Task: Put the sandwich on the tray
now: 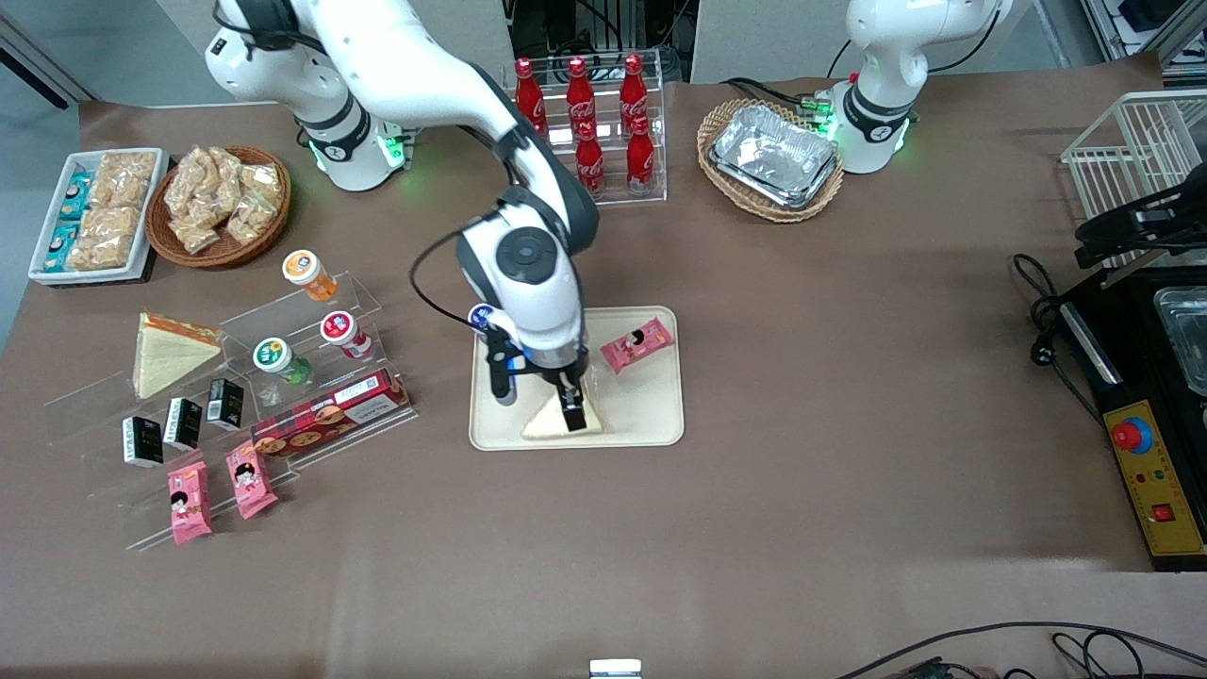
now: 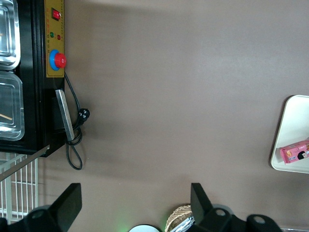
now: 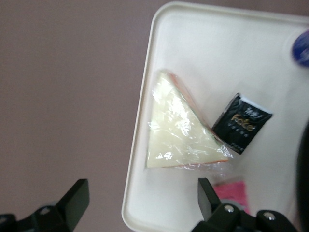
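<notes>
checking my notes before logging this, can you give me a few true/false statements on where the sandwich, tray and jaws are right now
1. The sandwich lies on the tray. True.
2. The gripper is clamped on the sandwich. False: in the wrist view its jaws stand open and apart from it.
3. A small black packet lies on the tray beside the sandwich. True.
4. The pink snack packet lies on the bare table. False: it is on the tray.
</notes>
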Tool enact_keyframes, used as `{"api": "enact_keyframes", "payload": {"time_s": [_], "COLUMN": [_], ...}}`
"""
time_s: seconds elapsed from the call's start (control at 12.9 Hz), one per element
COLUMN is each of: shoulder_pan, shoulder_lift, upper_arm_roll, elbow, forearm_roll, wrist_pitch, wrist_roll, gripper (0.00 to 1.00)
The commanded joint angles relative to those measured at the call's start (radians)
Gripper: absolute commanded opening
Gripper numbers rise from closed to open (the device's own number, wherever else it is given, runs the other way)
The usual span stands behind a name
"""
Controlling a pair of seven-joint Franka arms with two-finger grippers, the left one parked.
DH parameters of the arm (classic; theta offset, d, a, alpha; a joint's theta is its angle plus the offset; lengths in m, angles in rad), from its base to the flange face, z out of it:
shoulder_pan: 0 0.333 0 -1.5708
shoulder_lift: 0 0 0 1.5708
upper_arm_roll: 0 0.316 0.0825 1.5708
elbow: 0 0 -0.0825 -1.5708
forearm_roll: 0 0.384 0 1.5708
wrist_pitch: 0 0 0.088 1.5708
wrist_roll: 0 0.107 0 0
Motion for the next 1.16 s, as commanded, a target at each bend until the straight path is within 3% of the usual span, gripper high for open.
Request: {"api": "enact_keyframes", "payload": {"time_s": [0.0, 0.31, 0.47, 0.85, 1.01, 1.09], "shoulder_pan": [-0.088, -0.223, -0.304, -0.571, -0.637, -0.662], "shoulder_lift": [-0.146, -0.279, -0.342, -0.416, -0.439, -0.451], "upper_arm_roll": [0.004, -0.008, -0.020, -0.025, -0.023, -0.025], "elbow": [-0.012, -0.018, -0.024, -0.024, -0.026, -0.028], "forearm_roll": [0.088, 0.070, 0.026, -0.011, -0.092, -0.102], "wrist_pitch": [-0.230, -0.481, -0.567, -0.659, -0.665, -0.665], "wrist_roll": [-0.310, -0.745, -0.968, -1.641, -1.883, -1.983], "gripper": [1.00, 1.00, 1.00, 1.00, 1.00, 1.00]}}
